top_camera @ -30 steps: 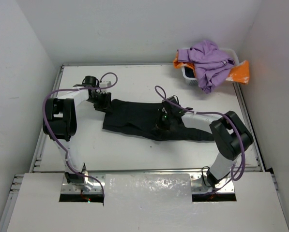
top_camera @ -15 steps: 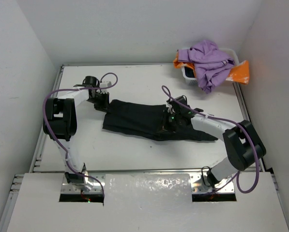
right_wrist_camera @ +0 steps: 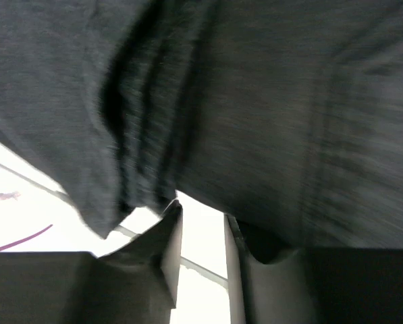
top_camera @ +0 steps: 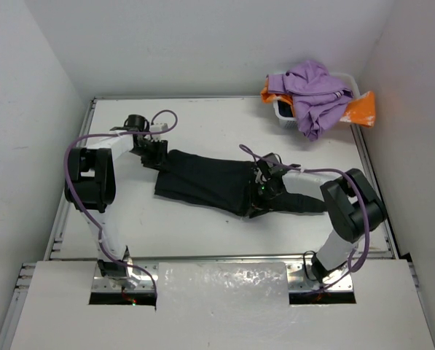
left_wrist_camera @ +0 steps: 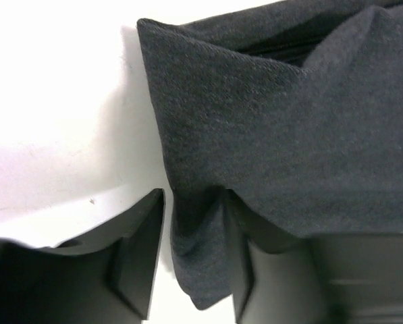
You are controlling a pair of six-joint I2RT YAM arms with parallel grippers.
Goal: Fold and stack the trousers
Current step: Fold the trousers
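The trousers [top_camera: 206, 184] lie dark and rumpled in the middle of the frame, long axis running left to right. The left gripper [top_camera: 157, 154] straddles their upper-left corner, pinching or loose I cannot tell. The right gripper [top_camera: 264, 189] is at their lower edge right of centre, jaws slightly apart with nothing between

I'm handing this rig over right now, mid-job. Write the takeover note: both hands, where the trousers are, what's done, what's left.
Left hand: open, fingers astride a fold at the left end of the long black denim-like trousers; it does not look clamped.
Right hand: open, low near the trousers' middle, nothing between its fingers.
Trousers: stretched flat lengthwise across the white table.
Done: garment laid out.
Left: fold it short, then stack it.
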